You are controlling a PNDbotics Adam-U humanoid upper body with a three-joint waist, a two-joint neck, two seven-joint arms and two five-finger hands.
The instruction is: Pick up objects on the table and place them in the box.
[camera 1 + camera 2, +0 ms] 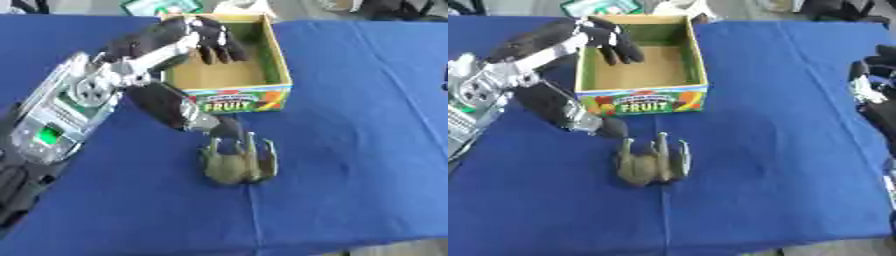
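An open cardboard box [278, 60] with "FRUIT" printed on its front stands at the back of the blue table; its brown floor shows nothing inside. My left hand [213, 39] hangs over the box's left rear corner, open, fingers pointing sideways and holding nothing. An olive-green toy [238, 162] with several prongs sticking up lies in front of the box. A dark long part of my left arm with a silver band [179, 109] slants between the box front and the toy. My right hand [871, 72] shows at the right edge, away from everything.
My left arm's silver housing [74, 102] spans the table's left side. The blue cloth [367, 150] covers the table, open on the right and in front. Things beyond the far edge [157, 6] are cut off.
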